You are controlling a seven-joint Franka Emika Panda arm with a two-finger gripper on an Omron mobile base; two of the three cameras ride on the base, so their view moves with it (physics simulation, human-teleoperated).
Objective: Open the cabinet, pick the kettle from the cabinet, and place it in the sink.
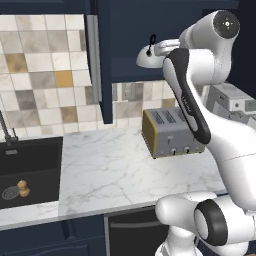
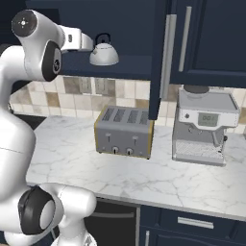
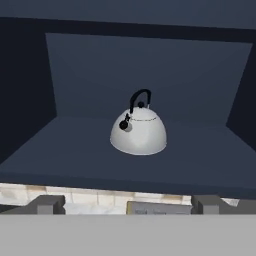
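From the sink point(image 1: 30, 170) at far left we look right and up to the open cabinet point(image 3: 150, 65), where the kettle point(image 3: 138, 131) sits mid-shelf, above the toaster point(image 2: 125, 130). Our gripper point(image 3: 127, 205) faces it from outside the shelf, jaws wide and empty. We should advance level, centred on the black handle, and close around it.

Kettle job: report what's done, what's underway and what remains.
Done: the cabinet doors stand open. Underway: the open end effector faces the kettle on the cabinet shelf without touching it. Left: grasp the kettle, lift it out and set it in the sink.
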